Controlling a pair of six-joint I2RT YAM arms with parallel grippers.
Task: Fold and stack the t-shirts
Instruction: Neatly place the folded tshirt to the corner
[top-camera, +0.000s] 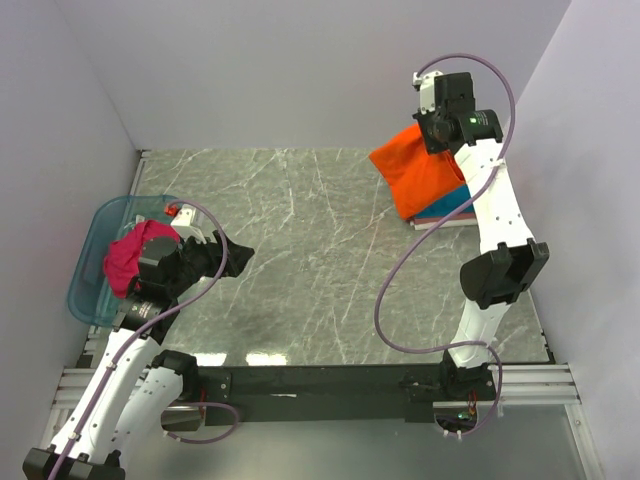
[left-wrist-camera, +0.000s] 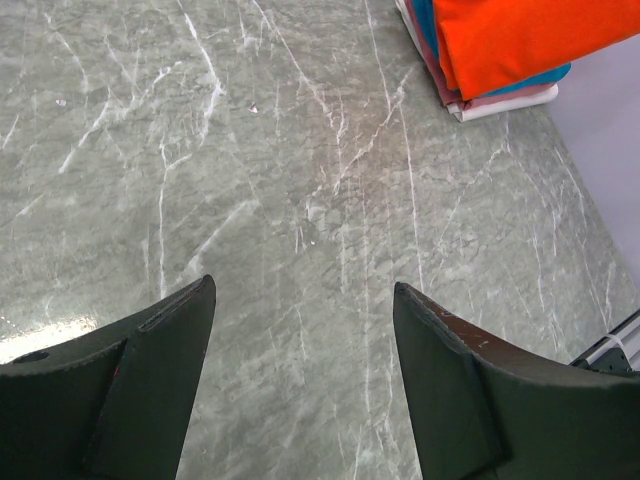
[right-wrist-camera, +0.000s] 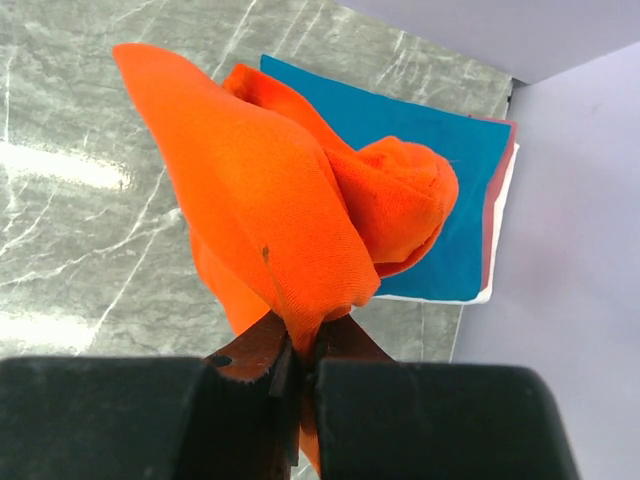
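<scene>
An orange t-shirt (top-camera: 415, 170) hangs bunched from my right gripper (right-wrist-camera: 312, 335), which is shut on its cloth above the far right of the table. Under it lies a folded stack with a teal t-shirt (right-wrist-camera: 440, 160) on top and pink and white edges below. From the left wrist the orange t-shirt (left-wrist-camera: 520, 40) shows over that stack. A magenta t-shirt (top-camera: 128, 255) lies crumpled in the blue tub (top-camera: 92, 270) at the left. My left gripper (left-wrist-camera: 305, 290) stands open over bare marble, next to the tub, nothing between its fingers (left-wrist-camera: 170, 340).
The grey marble table (top-camera: 300, 260) is walled by white panels at the back and both sides. The right arm's purple cable (top-camera: 400, 270) loops over the table's right part. A black rail runs along the near edge.
</scene>
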